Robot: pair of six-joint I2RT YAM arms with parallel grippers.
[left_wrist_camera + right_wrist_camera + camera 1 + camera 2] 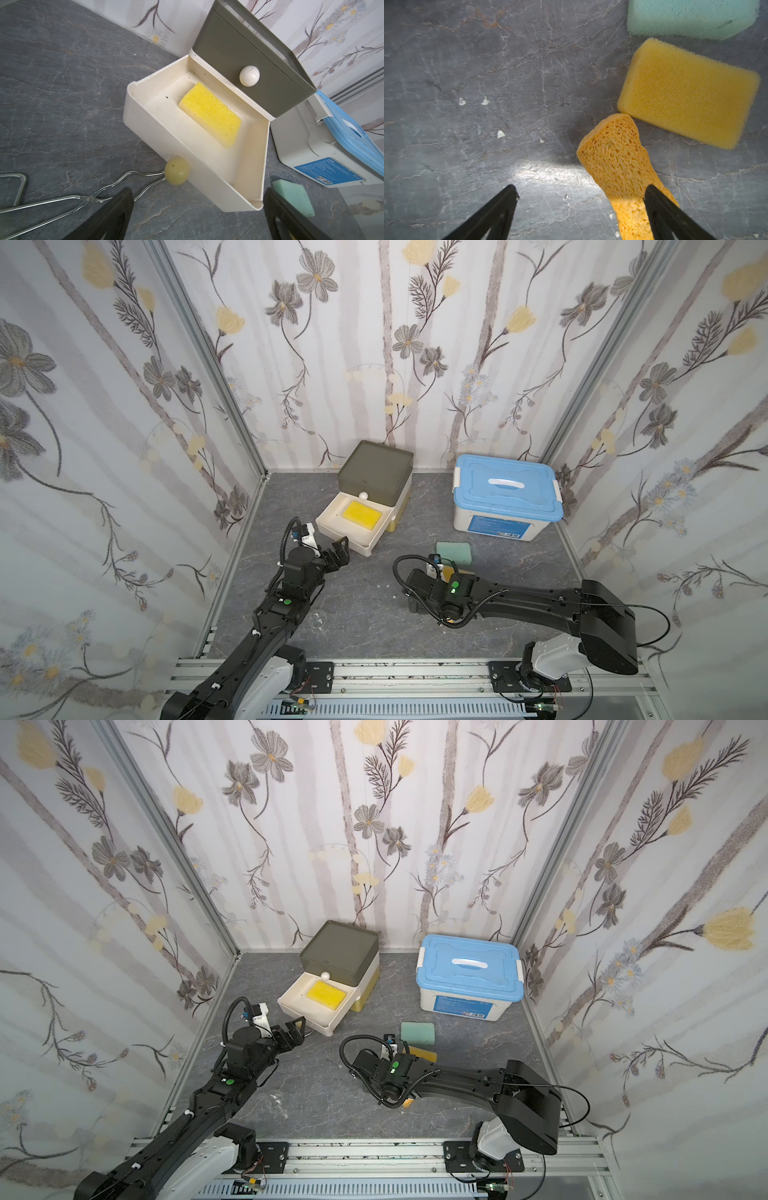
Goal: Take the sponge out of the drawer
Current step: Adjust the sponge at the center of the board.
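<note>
A small drawer unit with an olive-green top drawer [376, 466] stands at the far side of the grey marble-patterned table [374, 614], left of centre and close to the back wall. Its cream plastic lower drawer [187, 158] is pulled out toward the near left. The bright yellow rectangular sponge [209, 119] lies flat on that drawer's floor, toward its far end, and shows in both top views [361, 515]. The left hand [197, 189] hovers just near of the drawer's front wall, fingers spread wide and released. A pale yellow round knob [177, 170] sits on the drawer's front, and the tips of thin metal wire tongs [83, 199] lying on the table reach it. A white storage box with a blue lid [505, 489] stands at the far right. On the table near of that box and right of the drawer lies a teal foam sponge [453, 552]. Just near of it is a yellow-orange rectangular sponge [689, 93], and a coarse orange sponge [614, 158] touches its corner. The right hand [580, 187] is low over the table here, fingers apart and released. One finger [675, 218] overlaps the orange sponge in the wrist view; whether it touches cannot be told.
</note>
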